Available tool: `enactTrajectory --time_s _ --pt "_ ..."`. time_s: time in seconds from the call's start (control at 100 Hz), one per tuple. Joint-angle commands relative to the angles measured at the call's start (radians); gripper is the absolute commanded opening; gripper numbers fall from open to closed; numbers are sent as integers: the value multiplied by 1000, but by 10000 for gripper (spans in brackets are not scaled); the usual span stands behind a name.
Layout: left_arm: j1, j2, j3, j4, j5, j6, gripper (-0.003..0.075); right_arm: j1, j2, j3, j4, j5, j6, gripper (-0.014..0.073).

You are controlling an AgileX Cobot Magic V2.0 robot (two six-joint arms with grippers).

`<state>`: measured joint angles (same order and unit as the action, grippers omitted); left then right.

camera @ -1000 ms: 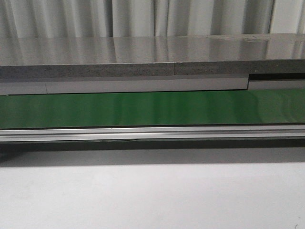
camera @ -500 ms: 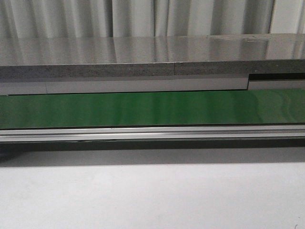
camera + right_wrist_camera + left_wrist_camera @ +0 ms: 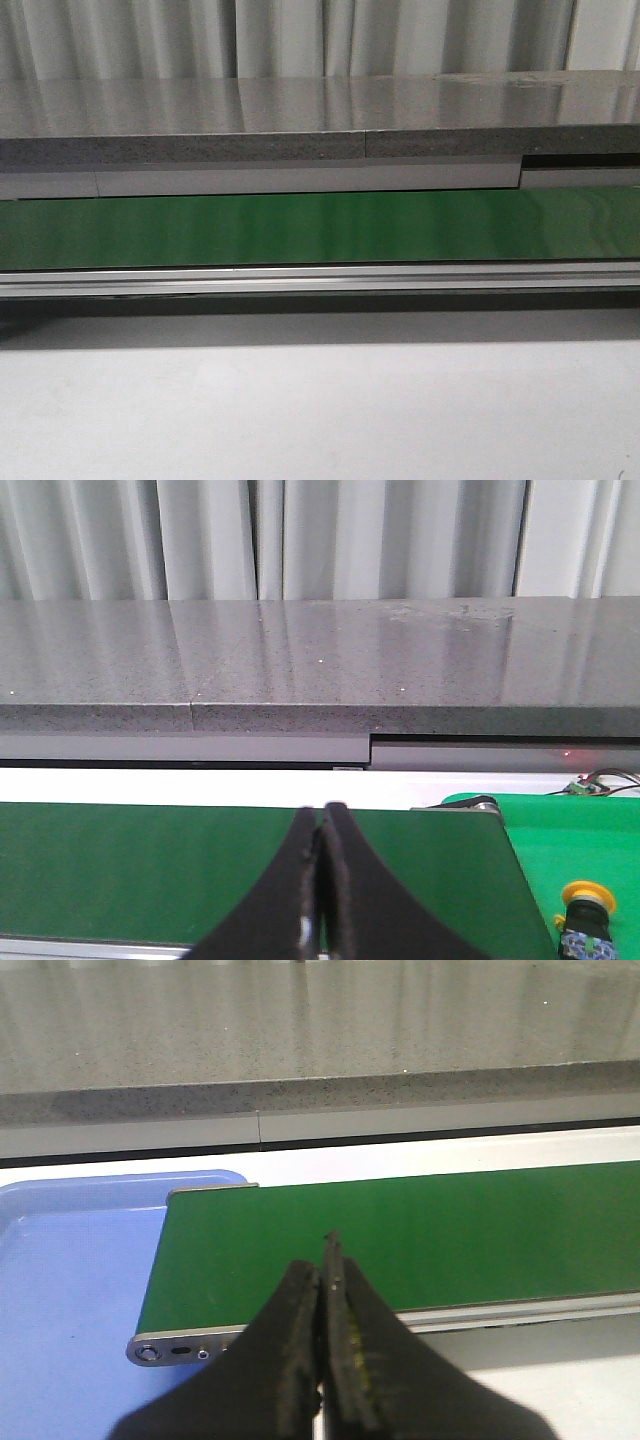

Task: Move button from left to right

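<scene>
A button [image 3: 583, 912] with a yellow cap on a dark body stands on a bright green tray [image 3: 585, 845] past the right end of the conveyor, seen only in the right wrist view. My right gripper [image 3: 322, 825] is shut and empty, hanging over the dark green belt [image 3: 150, 865] to the left of the button. In the left wrist view my left gripper [image 3: 322, 1265] is also shut with nothing in it, above the belt's [image 3: 420, 1235] left end. Neither gripper appears in the front view.
A blue tray [image 3: 70, 1290] lies beside the belt's left end. The conveyor [image 3: 320, 228] runs across the front view with an aluminium rail [image 3: 320, 278] along its near side. Behind it stands a grey stone ledge [image 3: 320, 125] and curtains. White tabletop [image 3: 320, 410] lies in front.
</scene>
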<state>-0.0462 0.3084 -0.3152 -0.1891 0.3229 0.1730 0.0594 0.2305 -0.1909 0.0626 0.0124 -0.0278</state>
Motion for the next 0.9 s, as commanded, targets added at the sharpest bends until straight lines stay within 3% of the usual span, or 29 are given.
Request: enactTrajectory --time_s 0.0,0.32,0.89 --pt "-8 8 -27 -16 -85 2 -20 5 -62 22 -63 -66 53 -67" --pt "-8 8 -27 -16 -85 2 -20 5 -261 186 -85 -67 53 -67" --pt "-8 8 -27 -16 -85 2 -20 5 -262 204 -83 -24 53 -67"
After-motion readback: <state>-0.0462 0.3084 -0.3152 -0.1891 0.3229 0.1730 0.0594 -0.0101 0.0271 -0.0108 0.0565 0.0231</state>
